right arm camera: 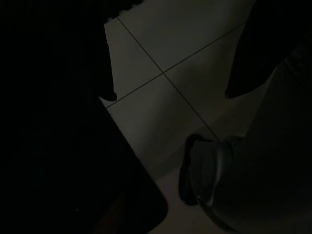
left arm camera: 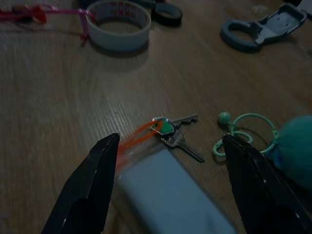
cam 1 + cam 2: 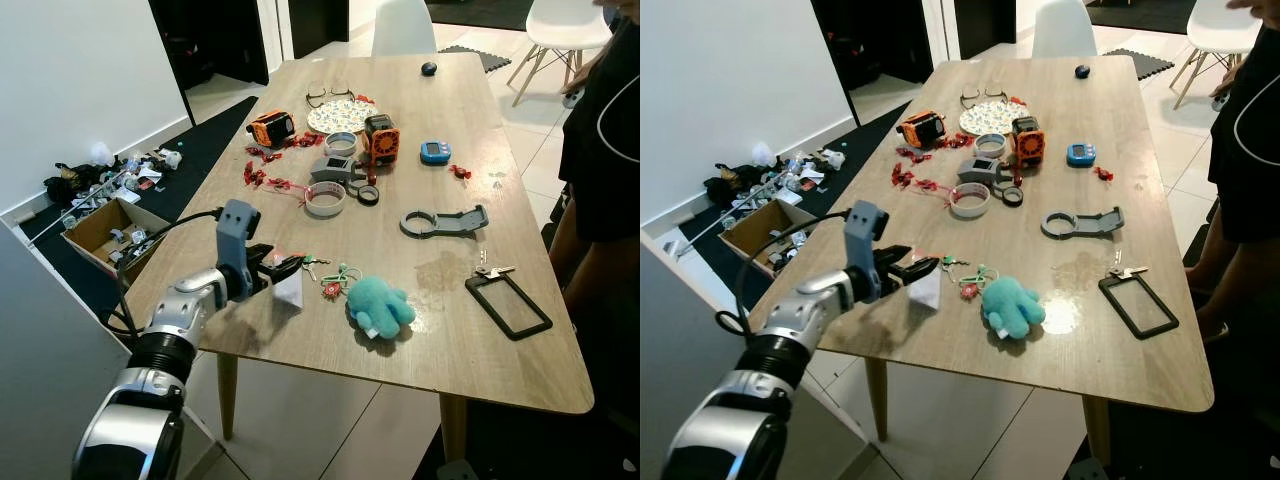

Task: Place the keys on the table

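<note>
Hovering low over the wooden table (image 3: 470, 150), your left gripper (image 2: 165, 195) has its fingers spread; the keys (image 2: 173, 134) lie on the wood just ahead, apparently released, beside a teal plush toy (image 3: 380, 305).

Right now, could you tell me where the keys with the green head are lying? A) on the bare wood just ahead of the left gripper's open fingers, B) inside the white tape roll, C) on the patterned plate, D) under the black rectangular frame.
A: the left wrist view shows the keys flat on the table between and just beyond the spread fingers of the left gripper, apart from the white tape roll.
</note>
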You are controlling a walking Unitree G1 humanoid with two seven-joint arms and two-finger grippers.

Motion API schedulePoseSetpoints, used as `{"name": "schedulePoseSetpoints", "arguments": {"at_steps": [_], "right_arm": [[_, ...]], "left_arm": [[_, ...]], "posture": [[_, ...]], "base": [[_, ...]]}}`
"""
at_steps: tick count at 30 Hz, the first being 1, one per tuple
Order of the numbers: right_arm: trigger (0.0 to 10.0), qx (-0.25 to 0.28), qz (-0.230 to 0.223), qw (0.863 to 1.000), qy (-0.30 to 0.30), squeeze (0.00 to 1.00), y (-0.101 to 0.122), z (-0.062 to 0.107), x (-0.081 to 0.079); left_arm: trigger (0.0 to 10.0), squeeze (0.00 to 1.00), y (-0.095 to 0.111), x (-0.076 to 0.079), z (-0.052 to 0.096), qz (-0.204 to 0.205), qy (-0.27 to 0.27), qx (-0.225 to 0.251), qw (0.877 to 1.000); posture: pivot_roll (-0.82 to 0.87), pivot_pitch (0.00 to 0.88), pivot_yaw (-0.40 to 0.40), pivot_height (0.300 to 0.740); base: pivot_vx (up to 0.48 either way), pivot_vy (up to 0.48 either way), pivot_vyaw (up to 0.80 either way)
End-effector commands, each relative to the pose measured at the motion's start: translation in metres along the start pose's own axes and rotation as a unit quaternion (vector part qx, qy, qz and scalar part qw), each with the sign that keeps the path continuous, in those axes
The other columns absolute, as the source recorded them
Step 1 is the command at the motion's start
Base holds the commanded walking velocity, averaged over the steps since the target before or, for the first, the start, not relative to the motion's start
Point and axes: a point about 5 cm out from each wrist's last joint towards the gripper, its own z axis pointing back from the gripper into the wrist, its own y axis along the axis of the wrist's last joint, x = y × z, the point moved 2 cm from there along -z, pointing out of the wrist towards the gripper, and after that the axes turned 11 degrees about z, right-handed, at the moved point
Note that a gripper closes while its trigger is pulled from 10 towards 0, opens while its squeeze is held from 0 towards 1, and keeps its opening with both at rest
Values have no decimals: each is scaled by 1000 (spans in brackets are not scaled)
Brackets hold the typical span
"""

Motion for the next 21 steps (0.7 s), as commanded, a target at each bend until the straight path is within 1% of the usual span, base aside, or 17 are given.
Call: {"name": "schedulePoseSetpoints", "arguments": {"at_steps": [1,2,4,5,6,8,9,10,11,12,14,15,16,17,19,20,21], "right_arm": [[10000,2,-3,1000,12,0,3,0,-8],[10000,2,-3,1000,12,0,3,0,-8],[10000,4,-2,1000,12,0,4,0,-7],[10000,4,-2,1000,12,0,4,0,-7],[10000,4,-2,1000,12,0,4,-1,-7],[10000,5,-2,1000,12,0,5,-1,-7],[10000,5,-2,1000,12,0,5,-1,-7],[10000,5,-2,1000,12,0,5,-1,-7],[10000,5,-2,1000,12,0,5,-1,-7],[10000,5,-2,1000,12,0,5,-1,-7],[10000,4,-1,1000,14,0,5,-1,-7],[10000,4,-1,1000,14,0,5,-1,-7],[10000,4,-1,1000,14,0,5,-1,-7],[10000,4,0,1000,14,0,5,-1,-7],[10000,4,2,1000,15,0,5,-1,-7],[10000,4,3,1000,15,0,5,-1,-7],[10000,4,4,1000,15,0,5,-1,-7]], "left_arm": [[10000,0,12,-6,20,-6,-27,36,999],[10000,0,12,-6,20,-6,-27,36,999],[10000,0,21,-7,36,3,-57,71,996],[10000,0,21,-7,36,3,-57,71,996],[10000,0,25,-7,44,6,-70,84,994],[10000,0,30,-11,66,5,-89,106,990],[10000,0,30,-11,66,5,-89,106,990],[10000,0,30,-17,76,2,-83,113,990],[10000,0,30,-17,76,2,-83,113,990],[10000,0,31,-24,85,0,-73,119,990],[10000,0,35,-47,120,7,-37,157,987],[10000,0,37,-52,132,10,-28,170,985],[10000,0,37,-52,132,10,-28,170,985],[10000,0,36,-57,150,11,-32,175,984],[10000,0,27,-54,176,6,-59,161,985],[10000,0,22,-52,186,6,-73,151,986],[10000,0,19,-50,191,7,-82,145,986]], "posture": [[-83,35,115,740],[-83,35,115,740],[-82,35,114,740],[-82,35,114,740],[-82,35,114,740],[-79,34,114,740],[-79,34,114,740],[-75,34,114,740],[-75,34,114,740],[-72,33,113,740],[-67,35,111,740],[-67,35,111,740],[-67,35,111,740],[-63,36,108,740],[-59,37,105,740],[-53,39,102,740],[-53,39,102,740]], "base": [[0,0,0],[0,0,0],[0,0,0],[0,0,0],[0,0,0],[0,0,0],[0,0,0],[0,0,0],[0,0,0],[0,0,0],[0,0,0],[0,0,0],[0,0,0],[0,0,0],[0,0,0],[0,0,0],[0,0,0]]}}
